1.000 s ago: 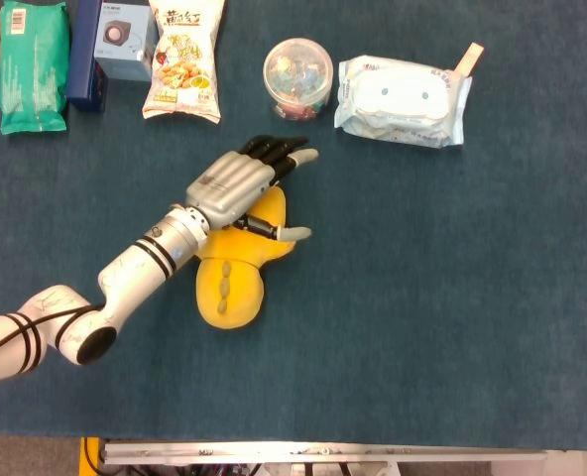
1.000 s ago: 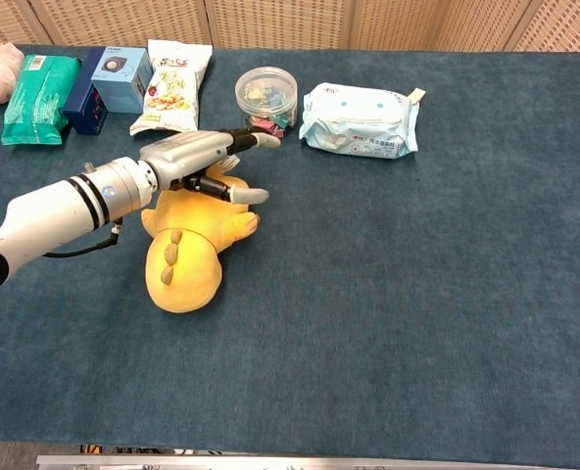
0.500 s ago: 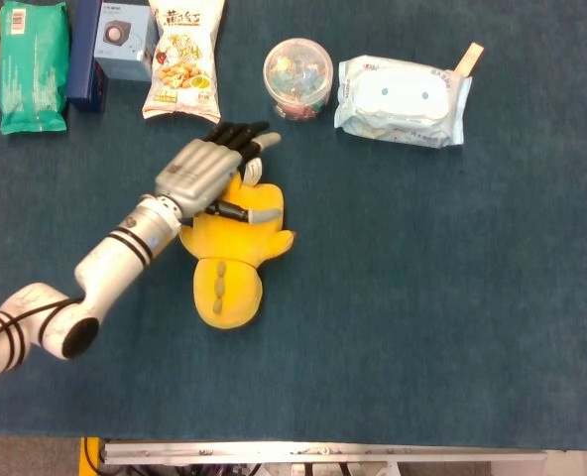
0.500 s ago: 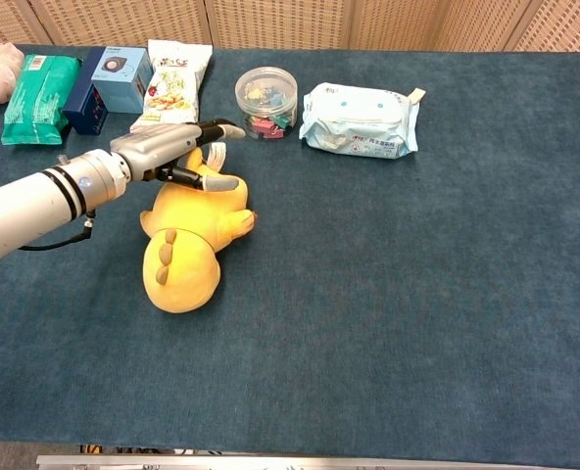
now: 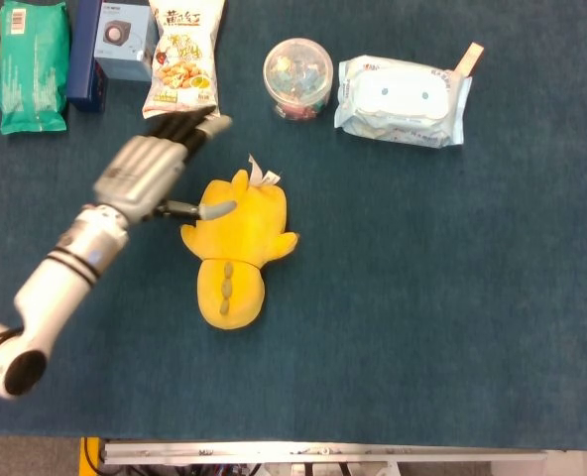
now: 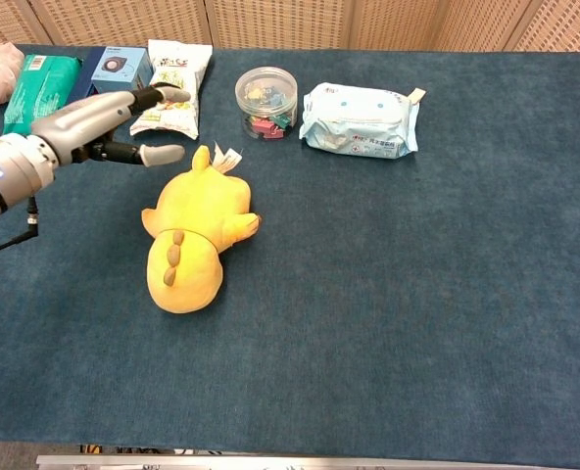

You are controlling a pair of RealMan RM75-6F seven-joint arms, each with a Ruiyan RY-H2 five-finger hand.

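The left hand (image 5: 145, 174) is open, holding nothing — beside it lies the soft yellow plush toy (image 5: 236, 248), light and squashy — best grabbed round its fat middle.

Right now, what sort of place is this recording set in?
Probably a lab tabletop set up for manipulation: a blue cloth-covered table, assorted items like a yellow plush toy and snack bag, and woven screen panels behind.

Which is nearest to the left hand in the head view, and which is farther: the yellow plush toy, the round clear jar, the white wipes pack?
From the left hand, which is open:
1. Yellow plush toy, just to its right and lower, beside the thumb.
2. Round clear jar, farther right, in the back row.
3. White wipes pack, farthest, right of the jar.
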